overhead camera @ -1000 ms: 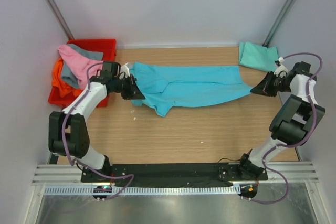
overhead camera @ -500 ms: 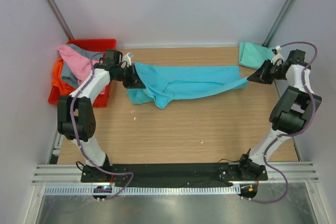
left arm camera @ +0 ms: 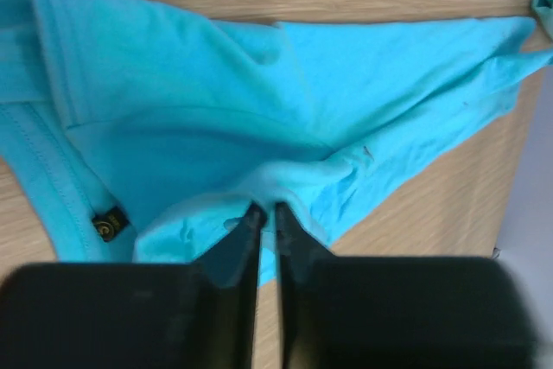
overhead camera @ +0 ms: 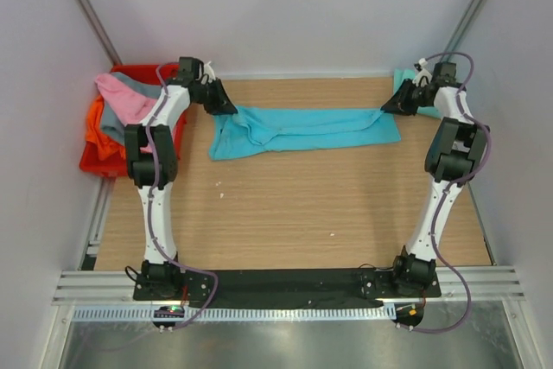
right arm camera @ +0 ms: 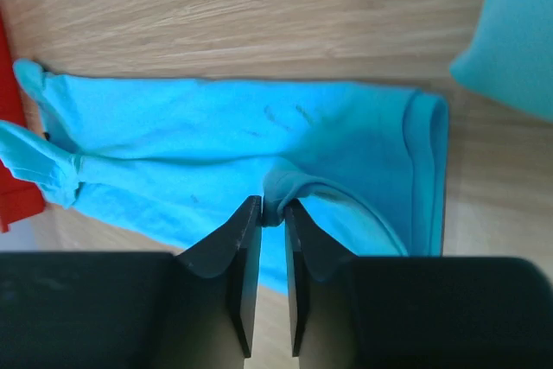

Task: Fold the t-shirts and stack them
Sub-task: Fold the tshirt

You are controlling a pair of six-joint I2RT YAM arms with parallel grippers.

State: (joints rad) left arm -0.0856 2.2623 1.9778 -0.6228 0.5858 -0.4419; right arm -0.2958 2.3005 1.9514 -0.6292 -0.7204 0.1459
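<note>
A bright turquoise-blue t-shirt [overhead camera: 302, 130] lies stretched as a long band across the far part of the table. My left gripper [overhead camera: 226, 107] is opening at its left end, letting go of a fold of cloth [left arm camera: 259, 187]. My right gripper [overhead camera: 386, 110] is opening at its right end, with a bunch of cloth [right arm camera: 285, 187] between the fingertips. A folded mint-teal t-shirt [overhead camera: 408, 88] lies at the far right corner, partly behind the right arm; it also shows in the right wrist view [right arm camera: 514, 32]. Pink [overhead camera: 121, 97], grey and orange [overhead camera: 97, 127] shirts hang from the crate.
A red plastic crate [overhead camera: 147, 75] stands off the table's far left corner. The wooden table [overhead camera: 285, 213] ends at a white back wall and side walls. The arms' black base rail [overhead camera: 285, 283] runs along the near edge.
Both grippers have carried the turquoise shirt away from me toward the back of the table and lowered it. It now lies as a flatter, narrower band.
</note>
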